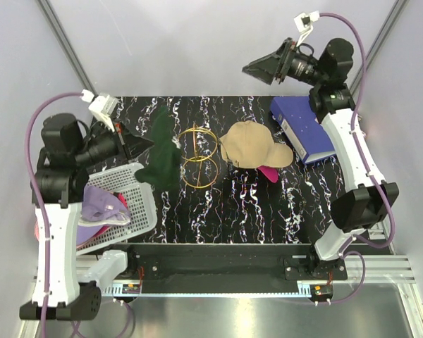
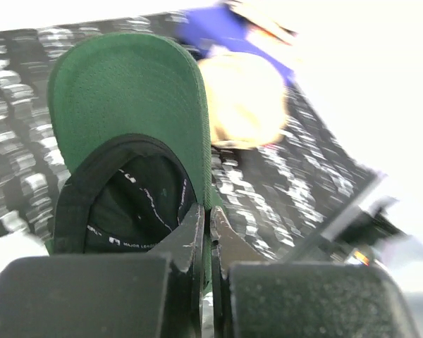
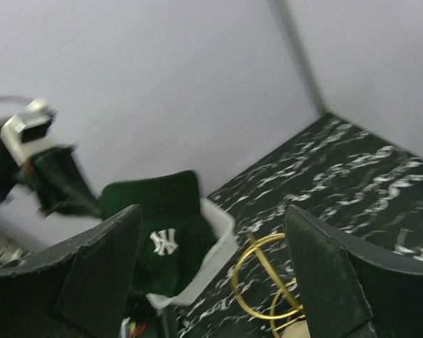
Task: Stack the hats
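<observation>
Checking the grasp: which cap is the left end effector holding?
The dark green NY cap, pinched in the shut left end effector; the tan cap and lavender cap lie ungripped.

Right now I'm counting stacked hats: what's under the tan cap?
A magenta cap peeks out beneath the tan cap; most of it is covered, so anything deeper is unseen.

Black, white-veined tabletop [image 1: 268,204] carries a white mesh basket [image 1: 135,180] set askew at its near left corner, two gold wire rings [image 1: 199,156] lying joined near the middle, and a blue binder [image 1: 303,127] lying flat at the far right corner, well apart from the rings.
</observation>
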Robot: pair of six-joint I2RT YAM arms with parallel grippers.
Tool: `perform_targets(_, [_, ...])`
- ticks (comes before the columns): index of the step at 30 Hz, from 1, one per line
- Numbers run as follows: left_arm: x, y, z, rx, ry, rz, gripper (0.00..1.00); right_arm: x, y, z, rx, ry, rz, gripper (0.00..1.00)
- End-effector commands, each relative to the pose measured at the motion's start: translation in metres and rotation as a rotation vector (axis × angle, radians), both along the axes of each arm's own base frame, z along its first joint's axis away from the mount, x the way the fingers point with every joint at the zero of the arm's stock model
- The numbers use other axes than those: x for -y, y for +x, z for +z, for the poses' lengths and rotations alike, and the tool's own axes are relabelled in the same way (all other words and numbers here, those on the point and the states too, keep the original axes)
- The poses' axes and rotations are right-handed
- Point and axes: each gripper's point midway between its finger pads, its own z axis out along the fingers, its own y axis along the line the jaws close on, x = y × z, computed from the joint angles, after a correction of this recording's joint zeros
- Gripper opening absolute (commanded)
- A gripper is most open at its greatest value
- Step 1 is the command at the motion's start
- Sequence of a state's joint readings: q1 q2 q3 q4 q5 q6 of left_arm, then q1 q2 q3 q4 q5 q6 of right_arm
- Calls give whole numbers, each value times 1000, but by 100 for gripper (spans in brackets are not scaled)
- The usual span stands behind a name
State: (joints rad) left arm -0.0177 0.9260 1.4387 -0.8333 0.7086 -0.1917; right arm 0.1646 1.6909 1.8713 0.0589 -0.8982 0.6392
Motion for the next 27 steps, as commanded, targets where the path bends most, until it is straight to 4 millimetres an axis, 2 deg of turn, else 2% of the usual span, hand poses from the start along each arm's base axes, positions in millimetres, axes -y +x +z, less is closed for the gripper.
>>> perform_targets(1, [39, -31, 46, 71, -109, -327, 0, -30, -75, 18, 104, -27, 369, 89])
perform_targets(3, [51, -41, 54, 51, -146, -422, 0, -41, -96, 14, 117, -49, 445, 89])
perform_targets(4, [56, -40, 53, 23, -161, -451, 0, -45, -102, 12, 124, -57, 465, 89])
perform_targets(6, [66, -49, 54, -16, -185, -526, 0, -53, -118, 4, 131, -79, 513, 89])
perform_targets(9, [76, -53, 55, -37, -193, -583, 0, -61, -130, -9, 127, -106, 543, 89])
perform_targets(12, [84, -61, 56, -59, -202, -640, 0, -66, -139, -13, 132, -112, 559, 89])
perform_targets(20, [94, -70, 53, -90, -210, -718, 0, -82, -186, -12, 105, -95, 750, 85])
perform_targets(24, [96, -65, 50, -94, -207, -721, 0, -84, -210, -10, 87, -91, 829, 81])
perform_targets(27, [98, -61, 52, -91, -205, -728, 0, -84, -220, -12, 68, -101, 862, 79])
